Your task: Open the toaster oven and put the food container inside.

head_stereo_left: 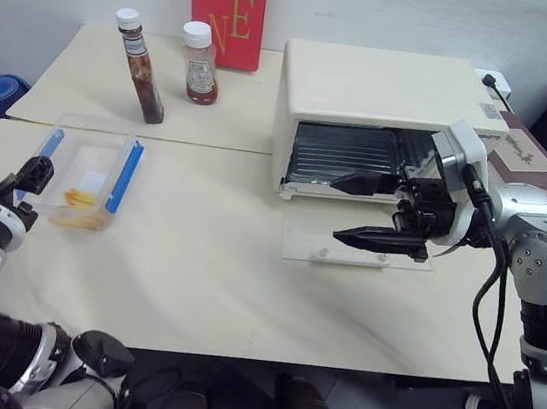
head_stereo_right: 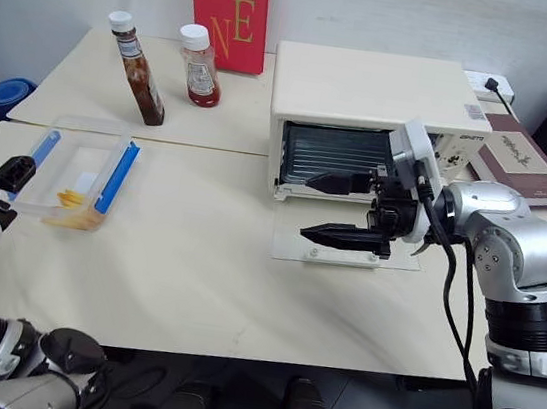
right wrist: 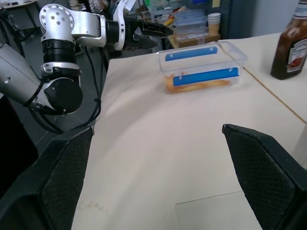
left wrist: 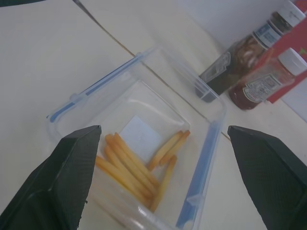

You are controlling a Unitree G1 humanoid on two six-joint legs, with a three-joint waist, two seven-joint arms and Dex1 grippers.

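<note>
Cream table (head_stereo_left: pixel 242 291) bears clear, blue-clipped food container (head_stereo_left: pixel 85 178); toaster oven (head_stereo_left: pixel 381 118) door down; both pincers wide, empty.

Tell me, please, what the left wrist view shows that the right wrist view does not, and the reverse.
Left wrist view alone: the fries seen from above inside the food container, and the red ketchup bottle. Right wrist view alone: the left gripper on its silver arm near the container, and a corner of the toaster oven's lowered glass door. Both share the container with blue clips, the dark sauce bottle and the cream table.
</note>
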